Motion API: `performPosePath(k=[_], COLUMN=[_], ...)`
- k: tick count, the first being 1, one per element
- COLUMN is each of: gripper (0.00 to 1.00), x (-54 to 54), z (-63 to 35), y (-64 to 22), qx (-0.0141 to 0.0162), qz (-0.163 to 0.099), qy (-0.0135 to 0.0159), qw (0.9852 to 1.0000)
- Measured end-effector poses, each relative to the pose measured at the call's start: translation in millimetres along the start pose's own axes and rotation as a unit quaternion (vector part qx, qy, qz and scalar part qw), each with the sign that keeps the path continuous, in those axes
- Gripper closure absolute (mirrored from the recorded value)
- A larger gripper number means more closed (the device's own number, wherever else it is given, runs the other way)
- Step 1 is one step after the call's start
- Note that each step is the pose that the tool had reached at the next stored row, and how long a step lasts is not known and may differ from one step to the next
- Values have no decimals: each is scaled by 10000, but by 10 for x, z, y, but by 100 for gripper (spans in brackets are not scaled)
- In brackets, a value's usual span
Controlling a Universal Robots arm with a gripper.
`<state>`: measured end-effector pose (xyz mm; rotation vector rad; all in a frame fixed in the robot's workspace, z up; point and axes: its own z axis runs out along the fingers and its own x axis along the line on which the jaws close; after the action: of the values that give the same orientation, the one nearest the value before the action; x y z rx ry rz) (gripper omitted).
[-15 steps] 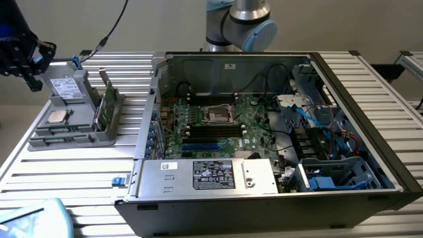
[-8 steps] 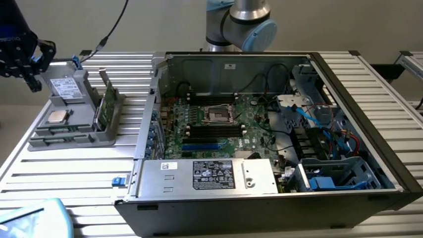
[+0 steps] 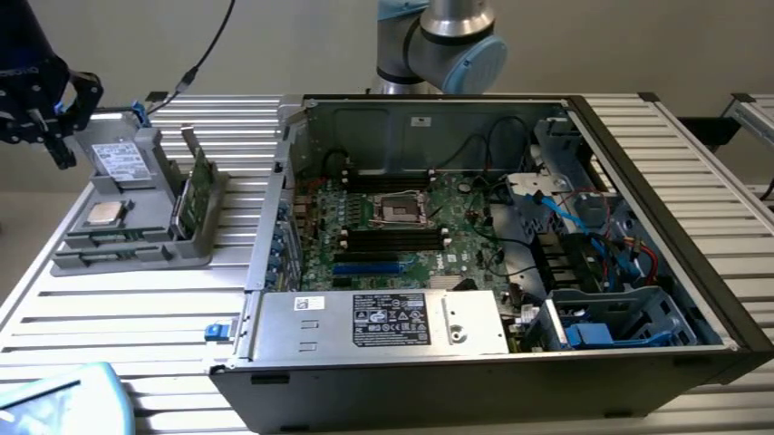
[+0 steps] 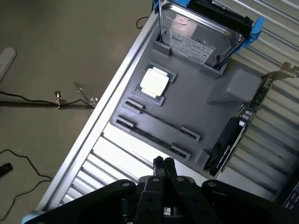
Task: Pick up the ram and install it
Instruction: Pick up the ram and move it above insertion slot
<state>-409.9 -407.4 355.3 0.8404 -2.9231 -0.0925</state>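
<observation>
two fingers (image 4: 159, 166) pressed tip to tip, no gap, nothing between them. they hang above the grey parts holder (image 4: 196, 95) at the exterior view's left end of the bench (image 3: 145, 317), clear of every part.

ram (image 4: 150, 136): not picked up. it stands on its long edge in the groove along the holder's outer side, caught between small end brackets. judgement: the groove keeps the stick upright so that its upper edge is free for a narrow pinch, and the brackets stop it sliding lengthwise. seen from the wrist, the fingertips sit just beside the ram's middle, on the bench side, not touching it.

other parts each have their own recess, which keeps them apart:
- processor (image 4: 154, 83), flat in a square pocket
- hard drive (image 4: 201, 35), leaning in a blue-edged cradle
- graphics card (image 4: 232, 136), on edge at the holder's side

computer case (image 3: 484, 385) lies on its side, panel off, well apart from the holder toward the exterior view's right. the motherboard (image 3: 418, 249) therefore faces upward, and the long black memory slots (image 3: 393, 237) can be reached from above. they look unfilled, though i cannot be sure.

status: install not begun.
</observation>
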Motion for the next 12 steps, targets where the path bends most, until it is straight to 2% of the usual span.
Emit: performPosePath(k=[3,6,9,12], gripper=[89,89,89,89], x=[0,0,-1,-1], z=[1,4,6,8], y=[1,0,0,-1], qx=[-9,-26,-35,-41], qz=[-279,-555,-824,-1102], qy=[6,4,8,16], qw=[9996,9985,9966,9939])
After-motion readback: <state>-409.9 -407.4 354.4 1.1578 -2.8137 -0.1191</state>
